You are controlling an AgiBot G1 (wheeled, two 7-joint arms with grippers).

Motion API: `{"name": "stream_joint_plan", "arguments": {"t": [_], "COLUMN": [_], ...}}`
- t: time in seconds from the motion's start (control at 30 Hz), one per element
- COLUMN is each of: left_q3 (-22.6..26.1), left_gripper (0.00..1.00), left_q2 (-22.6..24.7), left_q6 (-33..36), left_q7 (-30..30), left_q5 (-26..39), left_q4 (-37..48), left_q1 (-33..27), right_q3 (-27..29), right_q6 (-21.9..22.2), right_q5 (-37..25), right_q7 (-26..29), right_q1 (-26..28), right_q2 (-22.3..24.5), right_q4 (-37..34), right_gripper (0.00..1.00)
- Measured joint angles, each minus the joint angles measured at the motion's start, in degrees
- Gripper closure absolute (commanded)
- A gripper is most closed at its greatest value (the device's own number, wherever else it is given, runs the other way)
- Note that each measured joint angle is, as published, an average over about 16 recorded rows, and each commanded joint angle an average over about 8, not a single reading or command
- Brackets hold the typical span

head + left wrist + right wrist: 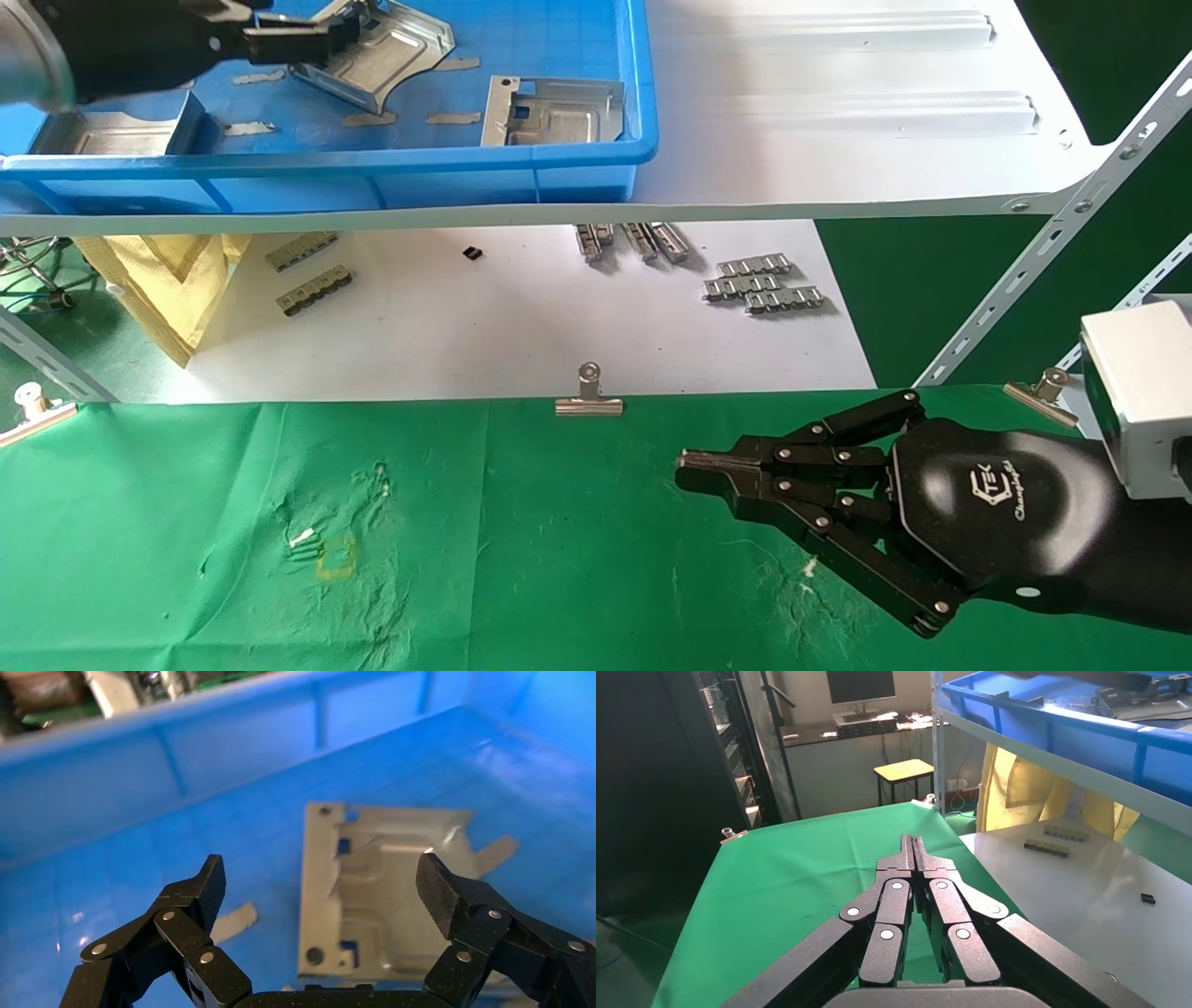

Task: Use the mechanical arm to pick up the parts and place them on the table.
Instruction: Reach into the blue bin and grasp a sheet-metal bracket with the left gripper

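Observation:
Three silver parts lie in a blue bin on the upper shelf: one at the left, one in the middle, one at the right. My left gripper reaches into the bin over the middle part. In the left wrist view it is open and empty, and a part lies flat on the bin floor beyond the fingers. My right gripper is shut and empty, high over the green table at the front right; it also shows in the right wrist view.
The bin stands on a white shelf board. A lower white board holds grey ridged strips. Binder clips pin the cloth's far edge. Slanted shelf struts stand at the right. A yellow square outline marks the cloth.

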Motion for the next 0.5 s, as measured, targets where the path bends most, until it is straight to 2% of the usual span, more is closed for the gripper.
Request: {"name": "stream_joint_plan", "arguments": {"t": [0.03, 0.5], "left_q3": [0.05, -0.06], "left_gripper": [1.0, 1.0], "left_q2": [0.39, 2.59], "left_q6": [-0.66, -5.22], "left_q7": [0.21, 2.96], "left_q5": [0.13, 0.19], "left_q4": [0.73, 5.56], "left_q1": [-0.17, -1.45], "right_q3": [0.0, 0.0], "right_q6": [0.0, 0.0], "right_q5": [0.0, 0.0], "right_q7": [0.0, 0.0], "right_q1": [0.0, 0.0], "right_q2": [0.0, 0.0], "right_q4": [0.0, 0.0], "right_gripper": [0.0, 0.0]}}
